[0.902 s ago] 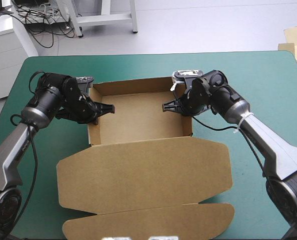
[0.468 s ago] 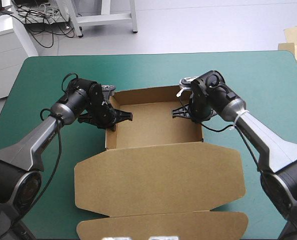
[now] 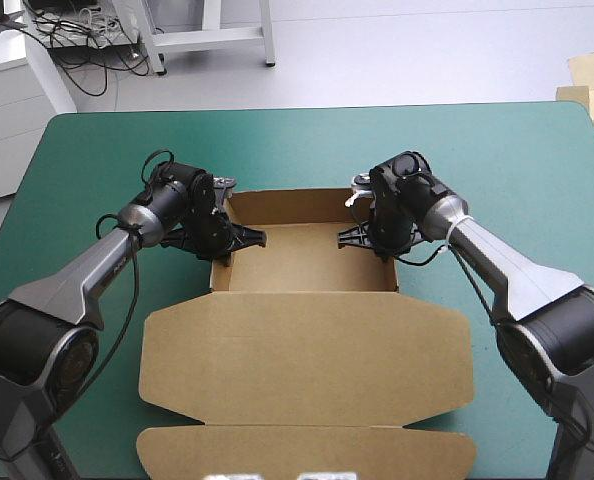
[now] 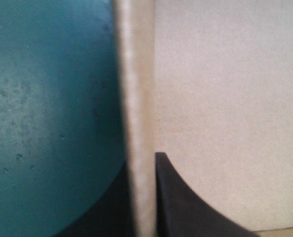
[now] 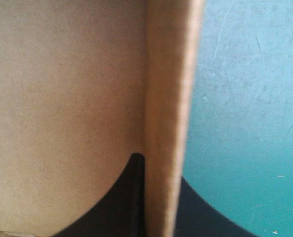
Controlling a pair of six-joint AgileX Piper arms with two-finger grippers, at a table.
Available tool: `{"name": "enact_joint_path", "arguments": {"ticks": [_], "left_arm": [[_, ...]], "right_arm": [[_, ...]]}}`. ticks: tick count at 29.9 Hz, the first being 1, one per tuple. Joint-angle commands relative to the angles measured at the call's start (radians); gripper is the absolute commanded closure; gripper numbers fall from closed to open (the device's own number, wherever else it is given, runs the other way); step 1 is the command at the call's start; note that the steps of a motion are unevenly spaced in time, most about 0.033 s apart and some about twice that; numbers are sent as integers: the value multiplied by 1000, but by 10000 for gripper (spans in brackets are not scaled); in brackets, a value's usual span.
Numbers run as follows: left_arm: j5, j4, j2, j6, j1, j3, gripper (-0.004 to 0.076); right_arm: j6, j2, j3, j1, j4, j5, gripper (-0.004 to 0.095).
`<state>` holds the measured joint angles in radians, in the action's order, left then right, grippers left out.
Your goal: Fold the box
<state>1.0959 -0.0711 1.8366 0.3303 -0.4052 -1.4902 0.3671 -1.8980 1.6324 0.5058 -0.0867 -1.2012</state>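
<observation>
Since the earlier frame the box (image 3: pixel 307 260) has slid a little toward the table's left edge, and my right gripper (image 5: pixel 159 170) has gone with it. It sits mid-table on the teal-green cover (image 3: pixel 277 150) as an open brown tray. Its far and side walls stand upright, and the lid (image 3: pixel 307 350) lies flat toward me with its tuck flap (image 3: pixel 307 455) at the near edge. My left gripper (image 4: pixel 142 165) is all but closed on the left wall (image 4: pixel 136 98), one black finger on each side. The right pinches the right wall (image 5: pixel 168 98) likewise.
</observation>
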Motion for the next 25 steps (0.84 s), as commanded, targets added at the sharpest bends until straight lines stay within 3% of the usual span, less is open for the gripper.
{"name": "enact_joint_path", "arguments": {"ticks": [1,7,10,14,17,21,25], "left_arm": [[-93,21,-37,-16,-7,-31,734],[-91,17,-33,-82,-7,-31,716],[-92,9,-33,-82,-7,-31,664],[-95,-1,-33,-84,-7,-31,541],[-95,-1,-33,-84,-7,-31,397],[-99,-1,-33,-85,-7,-31,206],[-98,-1,-35,-105,-7,-50,168]], "right_arm": [[-69,49,26,-2,-27,-14,928],[-62,49,26,1,-106,-29,898],[-50,49,26,1,-126,-44,753],[-50,49,26,1,-126,-41,528],[-50,49,26,1,-126,-34,434],[-50,49,26,1,-126,-28,388],[-54,49,31,1,-126,-24,397]]}}
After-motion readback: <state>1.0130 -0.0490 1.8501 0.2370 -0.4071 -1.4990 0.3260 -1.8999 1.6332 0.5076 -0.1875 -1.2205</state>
